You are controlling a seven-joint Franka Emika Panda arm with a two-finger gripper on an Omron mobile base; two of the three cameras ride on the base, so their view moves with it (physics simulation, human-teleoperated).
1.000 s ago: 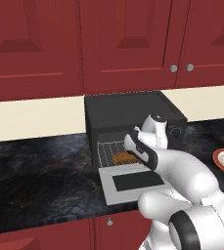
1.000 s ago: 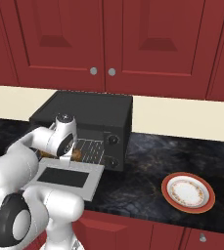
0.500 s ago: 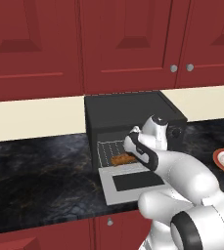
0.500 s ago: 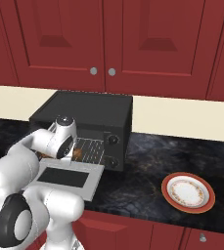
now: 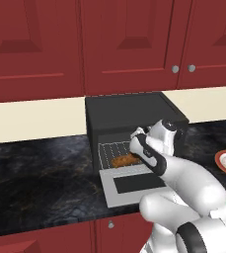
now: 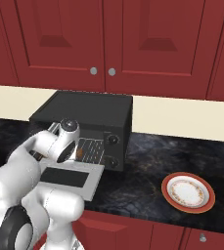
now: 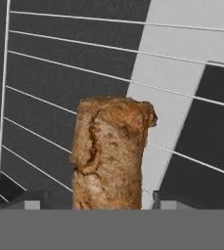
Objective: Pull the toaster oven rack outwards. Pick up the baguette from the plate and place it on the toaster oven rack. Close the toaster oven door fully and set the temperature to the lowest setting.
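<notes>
Dark marbled counter runs under red cabinets in the left base view, where the toaster oven (image 5: 134,128) stands with its toaster oven door (image 5: 134,184) folded flat toward the robot. On the pulled-out toaster oven rack (image 5: 115,154) lies the baguette (image 5: 125,160), long axis running left-right across the wires, with the gripper (image 5: 135,148) just above its right end; against half a second ago the hand sits a little lower over the bread

From the right base view the emptied plate (image 6: 188,191) sits well apart on the counter, and the wrist hides the bread

Looking along the hand, the baguette (image 7: 111,154) rises straight out from between the two fingertips (image 7: 33,201), which flank it, open and not gripping it. Backing straight out looks the next call
</notes>
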